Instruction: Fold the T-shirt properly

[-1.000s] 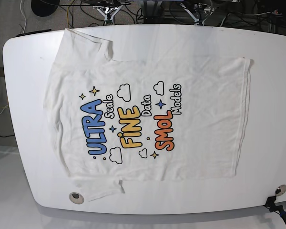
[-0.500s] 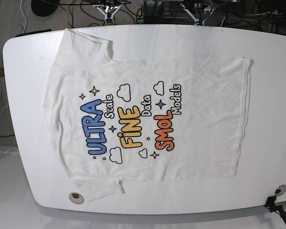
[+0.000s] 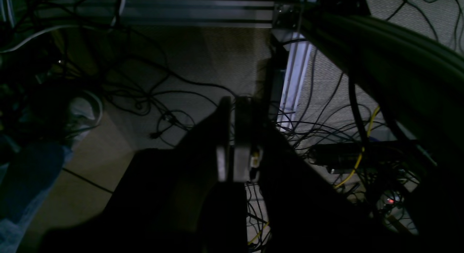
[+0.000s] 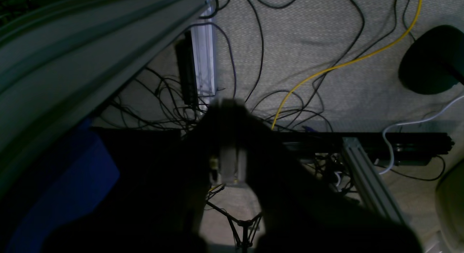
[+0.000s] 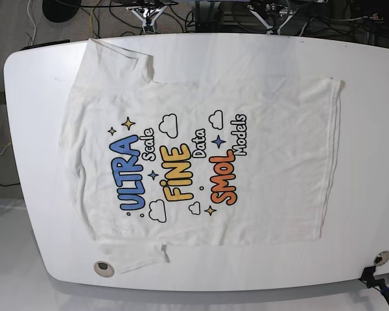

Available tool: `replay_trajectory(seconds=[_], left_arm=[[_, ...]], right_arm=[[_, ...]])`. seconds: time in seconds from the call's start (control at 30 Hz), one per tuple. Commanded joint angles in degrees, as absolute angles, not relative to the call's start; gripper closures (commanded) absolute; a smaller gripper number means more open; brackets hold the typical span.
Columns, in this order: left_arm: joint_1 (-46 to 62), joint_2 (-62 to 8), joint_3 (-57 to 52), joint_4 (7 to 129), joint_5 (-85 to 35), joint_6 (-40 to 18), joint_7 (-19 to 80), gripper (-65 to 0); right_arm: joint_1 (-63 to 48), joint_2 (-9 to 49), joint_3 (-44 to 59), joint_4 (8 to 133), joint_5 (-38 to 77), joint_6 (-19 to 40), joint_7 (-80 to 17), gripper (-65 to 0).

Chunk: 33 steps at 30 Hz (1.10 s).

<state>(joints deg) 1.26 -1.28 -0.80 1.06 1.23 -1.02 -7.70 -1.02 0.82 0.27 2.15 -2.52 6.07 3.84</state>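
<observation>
I see a white T-shirt point(image 5: 201, 155) printed with blue "ULTRA", yellow "FINE", orange "SMOL", on my white table point(image 5: 32, 129).

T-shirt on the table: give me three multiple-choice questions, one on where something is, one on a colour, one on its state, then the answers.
1. Where does the T-shirt lie?
A. Flat on the white table
B. On the floor
C. Over an arm

2. What colour is the word "FINE"?
A. Green
B. Yellow
C. Black

3. How is the T-shirt now?
A. Folded in half
B. Rolled up
C. Spread open, print up

Answers: 1 A, it lies on the tabletop; 2 B, the letters are yellow; 3 C, the whole print shows, unfolded.
</observation>
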Motion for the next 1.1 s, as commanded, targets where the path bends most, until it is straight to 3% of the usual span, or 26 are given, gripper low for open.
replay_trajectory(seconds=[0.0, 1.07], left_arm=[[1.31, -1.37, -0.98, 1.54, 0.95, -1.05, -8.36, 0.0], [3.47, -1.79, -1.09, 0.96, 1.0, -1.34, -9.29, -0.3]], right_arm=[[-1.2, 1.02, 0.11, 1.94, -2.21, 6.41, 3.67, -2.2], [-2.57, 1.61, 0.68, 3.53, -3.24, 6.18, 4.71, -0.7]])
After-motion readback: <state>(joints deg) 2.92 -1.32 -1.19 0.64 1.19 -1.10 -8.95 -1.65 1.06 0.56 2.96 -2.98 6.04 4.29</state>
